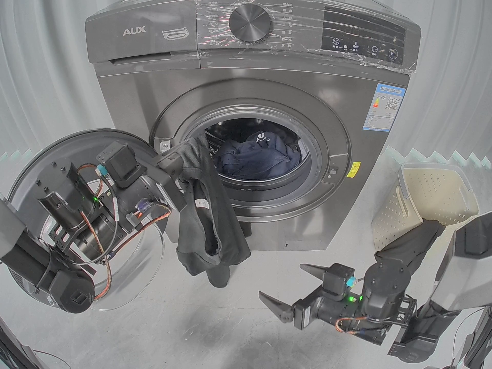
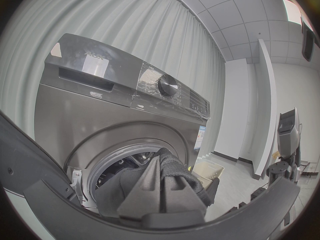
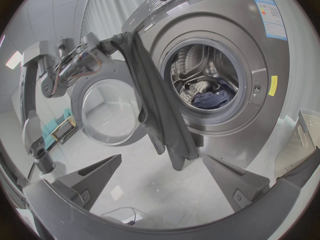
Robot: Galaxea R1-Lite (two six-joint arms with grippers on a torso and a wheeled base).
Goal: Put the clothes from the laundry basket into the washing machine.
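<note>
Left of centre in the head view, my left gripper (image 1: 177, 162) is clamped on a dark grey garment (image 1: 207, 216). It holds the cloth up at the left edge of the washing machine's (image 1: 246, 67) opening. The left wrist view shows the fingers (image 2: 146, 187) pressed together with the garment's (image 2: 173, 167) fabric bunched over them. The rest of the garment hangs down the machine's front, outside the drum, and its lower end hangs free near the floor. Left of it stands the round door (image 1: 77, 142), swung wide open. In the middle of the frame, a navy garment (image 1: 256, 157) lies inside the drum. At the bottom, right of centre, my right gripper (image 1: 282, 281) hangs low above the floor, its jaws spread wide with nothing between them. At the right edge sits the cream laundry basket (image 1: 435, 190), tilted, and a dark cloth (image 1: 410, 242) trails from its rim down behind my right arm's wrist.
</note>
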